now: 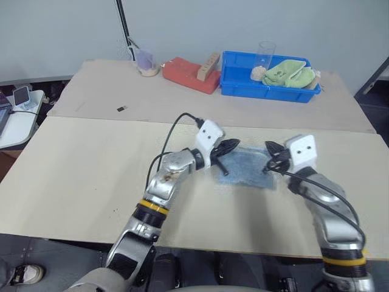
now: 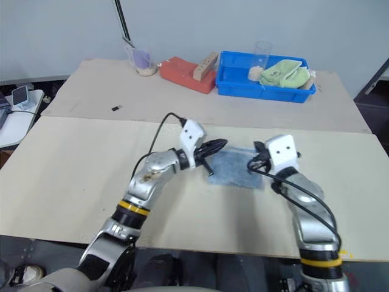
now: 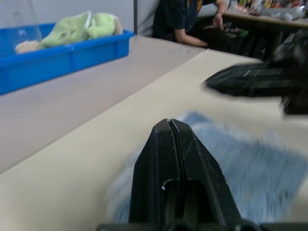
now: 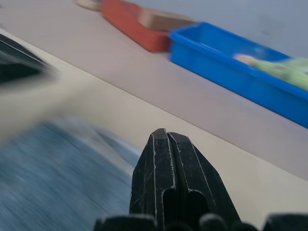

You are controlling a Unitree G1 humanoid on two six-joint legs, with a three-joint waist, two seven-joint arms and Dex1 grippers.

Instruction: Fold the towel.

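The light blue rectangular terry cloth towel (image 1: pixel 248 168) lies flat on the pale beige table (image 1: pixel 79 176), between the two grippers. The left gripper (image 1: pixel 228 146) hangs over the towel's left edge, its two black fingers (image 3: pixel 169 159) pressed together with nothing between them. The right gripper (image 1: pixel 271 150) sits at the towel's right edge, its fingers likewise clenched and empty. Well beyond both fingertips, at the table's far side, stands a blue plastic tray (image 1: pixel 243 85) holding a light green cloth (image 1: pixel 289 72), with a red flat box (image 1: pixel 188 75) beside it.
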